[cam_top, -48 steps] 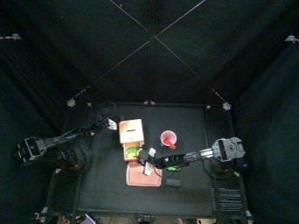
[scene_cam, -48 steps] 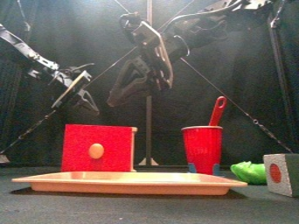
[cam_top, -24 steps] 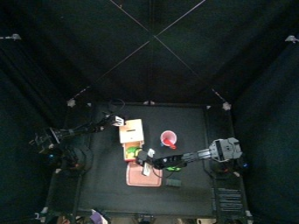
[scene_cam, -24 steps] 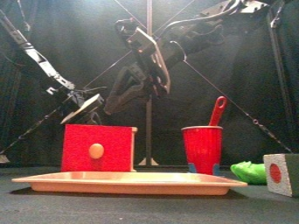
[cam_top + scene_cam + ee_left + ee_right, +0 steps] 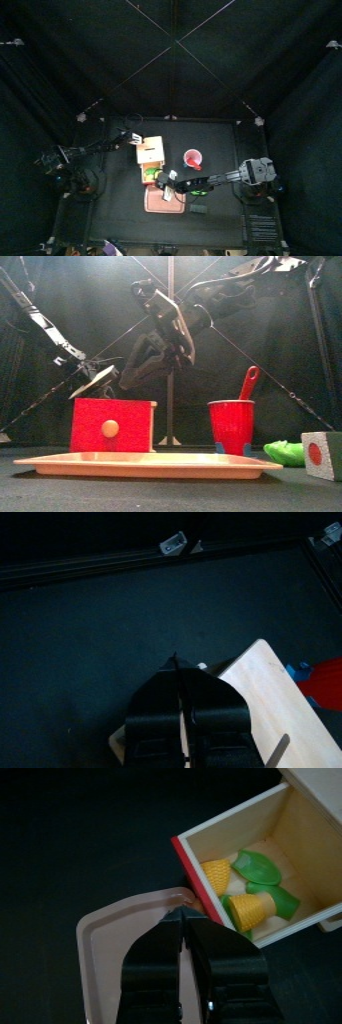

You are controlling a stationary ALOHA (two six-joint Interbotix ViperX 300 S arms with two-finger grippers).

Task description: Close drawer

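Drawer (image 5: 112, 424): boxy unit with red front and pale round knob, pale top (image 5: 151, 151), standing on the table (image 5: 214, 130) left of centre, behind the flat pinkish tray (image 5: 154, 464). In the right wrist view the drawer (image 5: 263, 868) lies open, holding yellow and green toy pieces (image 5: 250, 888). Left gripper (image 5: 178, 672): jaws together, empty, at the drawer's back corner, beside its pale top. Right gripper (image 5: 187, 920): jaws nearly together, nothing seen between them, hanging above the tray's rim near the open drawer. Red cup (image 5: 231, 426) with a red utensil (image 5: 249, 383) stands right of the drawer. Green object (image 5: 283, 451) and a pale block with a red dot (image 5: 321, 455) sit at the far right.
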